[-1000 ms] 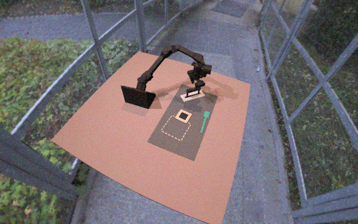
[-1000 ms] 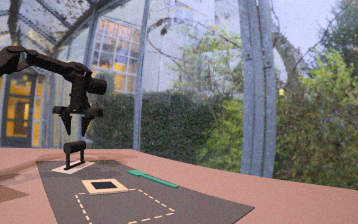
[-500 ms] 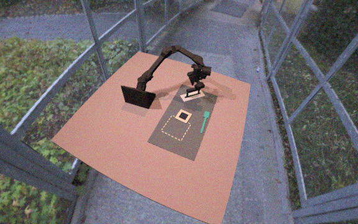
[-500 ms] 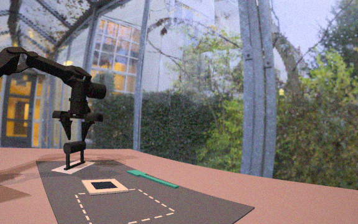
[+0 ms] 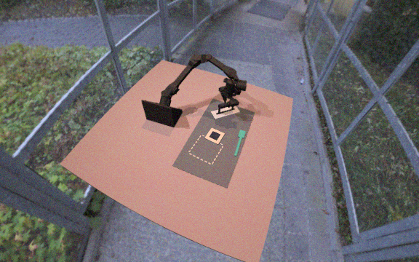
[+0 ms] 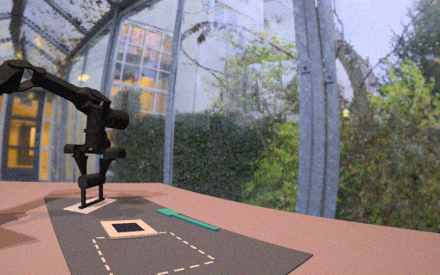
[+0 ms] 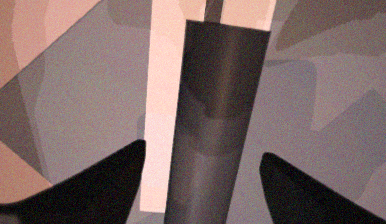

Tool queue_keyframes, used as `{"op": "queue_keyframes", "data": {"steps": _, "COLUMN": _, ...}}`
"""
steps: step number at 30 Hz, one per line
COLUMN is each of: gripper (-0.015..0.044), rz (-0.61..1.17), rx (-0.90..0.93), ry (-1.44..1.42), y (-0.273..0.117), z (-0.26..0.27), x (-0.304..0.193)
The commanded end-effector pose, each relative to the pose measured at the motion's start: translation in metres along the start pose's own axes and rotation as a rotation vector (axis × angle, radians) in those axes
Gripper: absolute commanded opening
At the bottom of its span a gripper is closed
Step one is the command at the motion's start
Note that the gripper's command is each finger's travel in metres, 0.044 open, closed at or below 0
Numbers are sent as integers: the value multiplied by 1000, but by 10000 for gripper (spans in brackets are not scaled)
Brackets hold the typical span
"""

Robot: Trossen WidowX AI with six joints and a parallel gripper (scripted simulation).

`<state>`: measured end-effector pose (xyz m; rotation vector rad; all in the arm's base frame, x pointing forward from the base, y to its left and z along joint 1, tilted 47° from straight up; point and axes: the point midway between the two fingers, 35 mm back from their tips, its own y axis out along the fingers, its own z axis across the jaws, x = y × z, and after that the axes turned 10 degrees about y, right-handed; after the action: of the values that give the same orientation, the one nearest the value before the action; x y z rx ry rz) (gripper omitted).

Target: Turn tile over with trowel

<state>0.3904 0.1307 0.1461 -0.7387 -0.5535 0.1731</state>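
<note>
Trowel: a pale flat blade with a dark round handle on two posts [image 5: 215, 115] [image 6: 92, 180] [image 7: 209, 110], resting on the mat's far end, handle uppermost
Gripper [image 5: 228, 101] [image 6: 93, 175] [image 7: 204, 154]: pointing down over the trowel, fingers parted and ungripped – one on each side of the handle, with a gap on both sides in the wrist view
Tile [image 5: 208, 136] [image 6: 109, 231]: flat on the mat between trowel and outline, dark square facing up, overlapping the outline's edge but mostly outside it
Dashed outline [image 5: 218, 156] [image 6: 100, 253]: pale, with one edge partly covered by the tile
Green spatula [image 5: 241, 135] [image 6: 195, 221]: lying along the mat's side, apart from the tile
Mat [image 5: 195, 160] [image 6: 258, 248]: dark grey, on the pinkish table [image 5: 129, 156] [image 6: 357, 244] – trowel, tile and spatula all on it
</note>
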Motion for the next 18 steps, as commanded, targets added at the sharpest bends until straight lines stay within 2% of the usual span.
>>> {"op": "queue_keyframes", "data": {"steps": 1, "gripper": 244, "rz": 6, "rx": 0, "ry": 8, "y": 5, "z": 0, "x": -2}}
{"op": "queue_keyframes", "data": {"steps": 5, "gripper": 139, "rz": 6, "rx": 0, "ry": 8, "y": 5, "z": 0, "x": -2}}
{"op": "queue_keyframes", "data": {"steps": 18, "gripper": 130, "rz": 6, "rx": 0, "ry": 8, "y": 5, "z": 0, "x": -2}}
